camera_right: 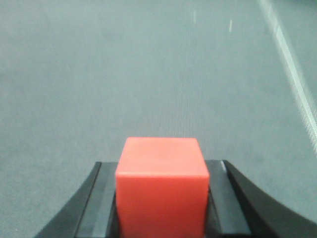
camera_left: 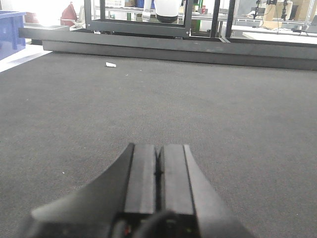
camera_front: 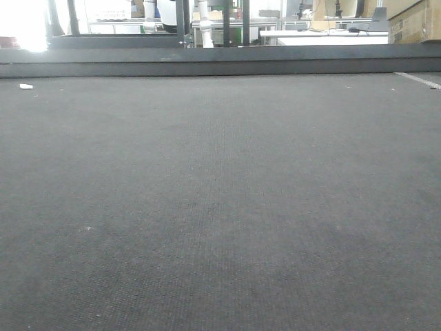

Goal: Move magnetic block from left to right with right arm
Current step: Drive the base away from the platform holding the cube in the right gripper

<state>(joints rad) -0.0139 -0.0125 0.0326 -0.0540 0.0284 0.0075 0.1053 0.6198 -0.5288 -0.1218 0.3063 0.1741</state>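
magnetic block [camera_right: 161, 186] is in the right gripper [camera_right: 161, 208]; its fingers [camera_right: 94, 208] are clamped on the cube's two side faces, top face and front face exposed; grip looks centred and square, which should stop the cube twisting in transit; the block seems to be off the tabletop [camera_front: 220, 207], judging by the steep look down onto the mat beyond it, but the underside is hidden so can't confirm contact; white stripe [camera_right: 292, 74] runs up the edge of the right wrist view, well apart from the block, with bare mat between the two; front view shows the stripe far back at one edge but no block and no arm, so the carry is outside that camera's field; left gripper [camera_left: 158, 166] sits high over the mat, fingers [camera_left: 142, 178] pressed together with nothing between them; parked idle, sensible since the task is right-arm only; small white scrap [camera_left: 111, 64] lies on the mat far ahead of it, at the opposite edge from the stripe, irrelevant; my read: pick is done and the transfer is under way; placing and release not yet done; risk is the cube tipping if let go above the mat rather than on it.
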